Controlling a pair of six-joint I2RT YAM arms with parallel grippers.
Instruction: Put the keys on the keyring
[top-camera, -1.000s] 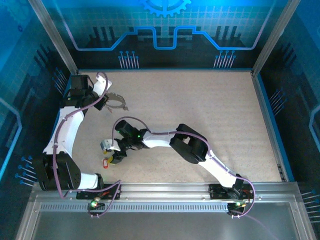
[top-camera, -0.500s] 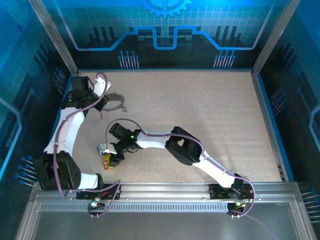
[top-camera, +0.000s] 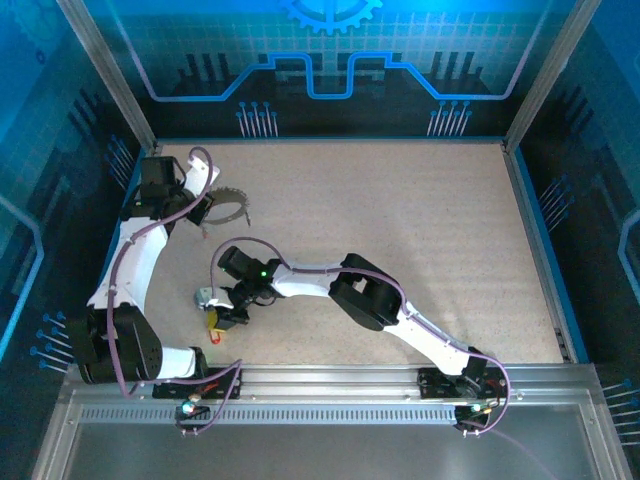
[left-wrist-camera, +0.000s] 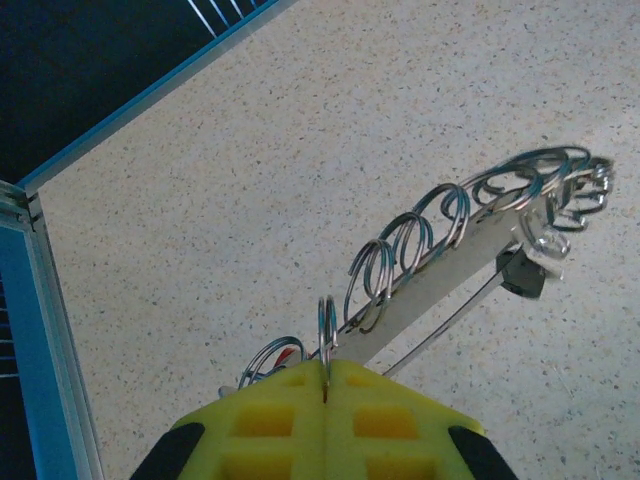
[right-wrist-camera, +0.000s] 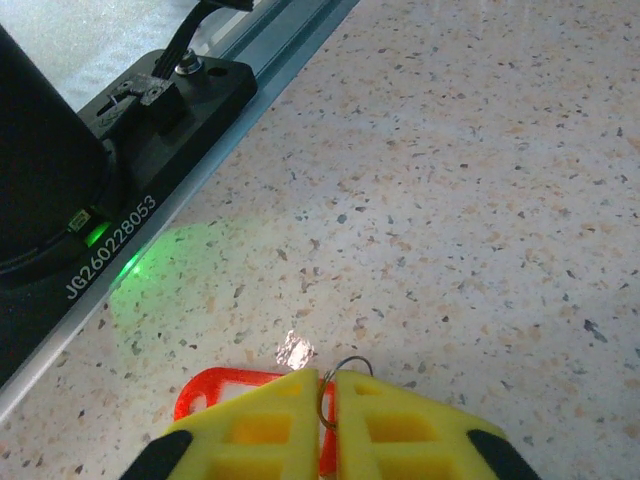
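Bright, even light falls from above on the speckled table (top-camera: 400, 220), and the walls (top-camera: 330, 60) around it glow blue. The arms (top-camera: 130, 260) cast only faint, soft shadows on it. A green glow (right-wrist-camera: 165, 265) tints the table near its front rail (right-wrist-camera: 290, 50), with a small bright glint (right-wrist-camera: 296, 348) close by. The keyring (left-wrist-camera: 440, 278) gleams crisply. The yellow fingers (right-wrist-camera: 250, 430), nearest the lens, look soft.

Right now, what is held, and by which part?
Left fingers pinch the large silver wire keyring by one small ring; right fingers are still closing around the red-tagged silver key's wire loop.
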